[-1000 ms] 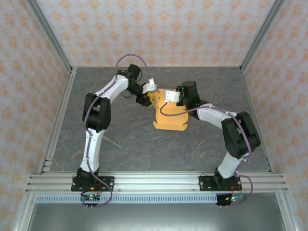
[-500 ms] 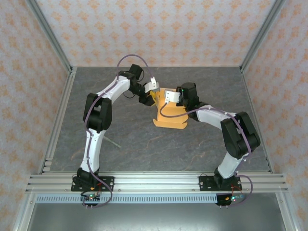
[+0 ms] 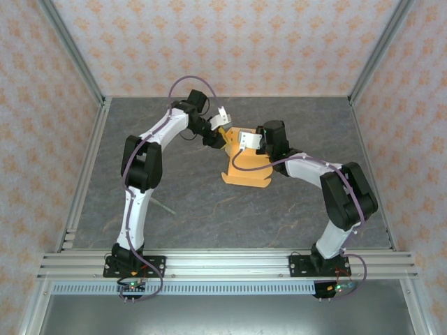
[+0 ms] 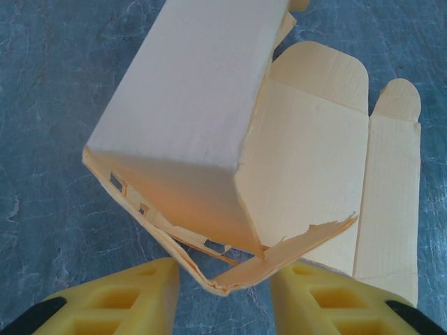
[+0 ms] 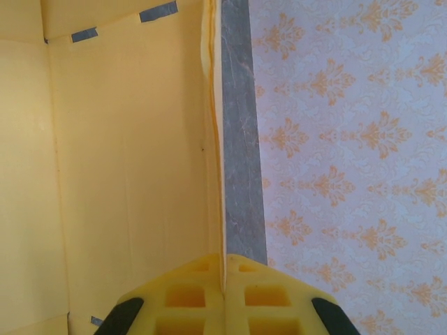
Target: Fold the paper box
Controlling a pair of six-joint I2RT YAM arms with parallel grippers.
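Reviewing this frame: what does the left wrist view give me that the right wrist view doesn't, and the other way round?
Left wrist: the paper box from outside, partly folded into a sleeve, its rounded flaps spread open, and a torn lower edge between the spread fingers of the left pincer. Right wrist: the box's inner face close up, one panel edge clamped in the shut right pincer, with a patterned wall behind. Shared: the same orange-yellow box and the grey table.

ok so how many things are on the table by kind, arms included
paper box: 1
robot arms: 2, left arm and right arm
total: 3
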